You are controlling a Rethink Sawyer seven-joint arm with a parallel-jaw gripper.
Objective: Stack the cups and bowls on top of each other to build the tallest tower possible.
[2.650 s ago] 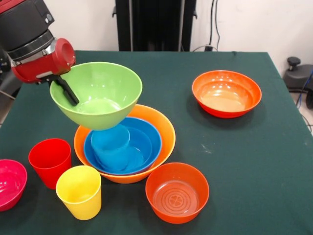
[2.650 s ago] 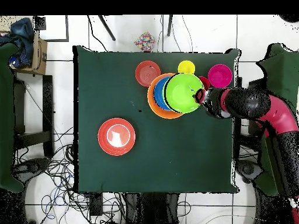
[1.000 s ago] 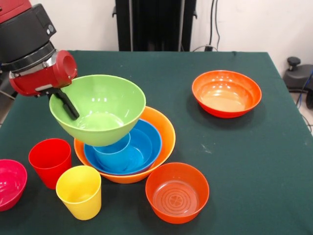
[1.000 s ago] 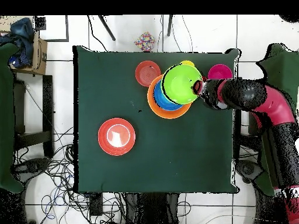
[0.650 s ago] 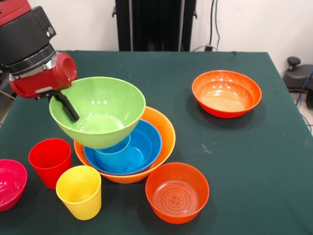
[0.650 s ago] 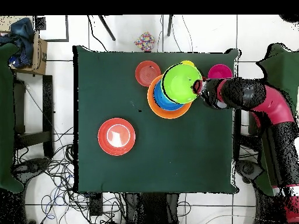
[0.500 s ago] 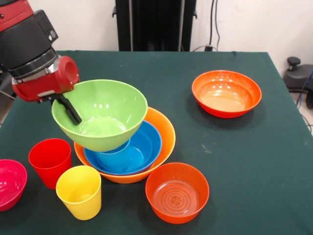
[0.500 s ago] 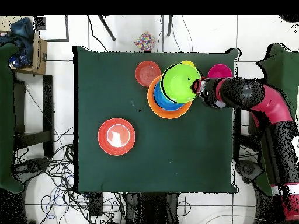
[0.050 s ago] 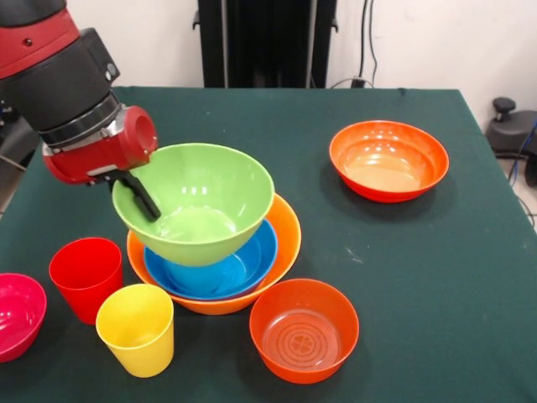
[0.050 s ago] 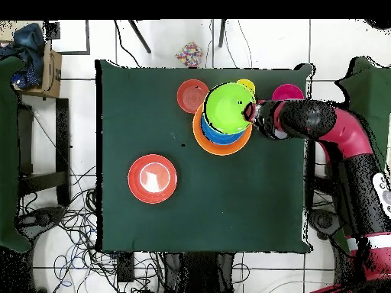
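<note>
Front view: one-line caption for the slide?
Sawyer gripper holds the lime green bowl by its rim over the blue bowl nested in the large orange bowl.

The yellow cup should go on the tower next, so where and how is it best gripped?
Probably at the rim, from above: the yellow cup stands upright, mouth open, so one finger can go inside the wall and one outside. Take the side nearest the camera in the front view, since the red cup stands close on the far side.

Magenta bowl cut off at left edge; lime green bowl hides blue bowl's contents.
</note>
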